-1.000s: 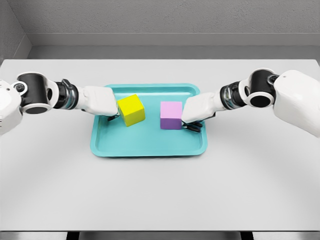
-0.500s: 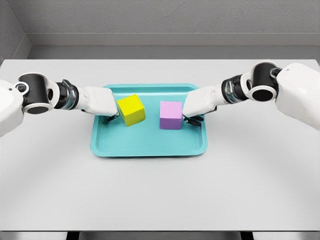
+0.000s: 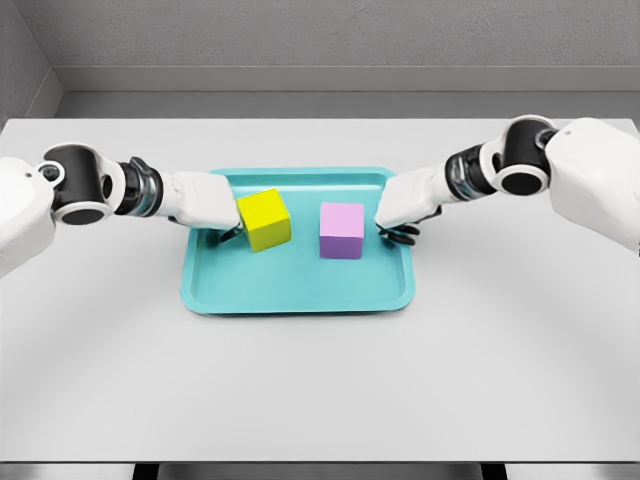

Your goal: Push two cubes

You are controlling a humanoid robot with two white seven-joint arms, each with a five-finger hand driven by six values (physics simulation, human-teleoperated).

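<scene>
Our left hand, fingers curled, touches the yellow cube; our curled right hand sits just right of the pink cube.

Both hands' fingers mostly hidden.

Bare simulated test room, not a lived-in place.

A plain white rectangular table stands against flat grey walls; on it lie only 1 shallow teal plastic tray and 2 untextured cubes, rendered smoothly.
</scene>
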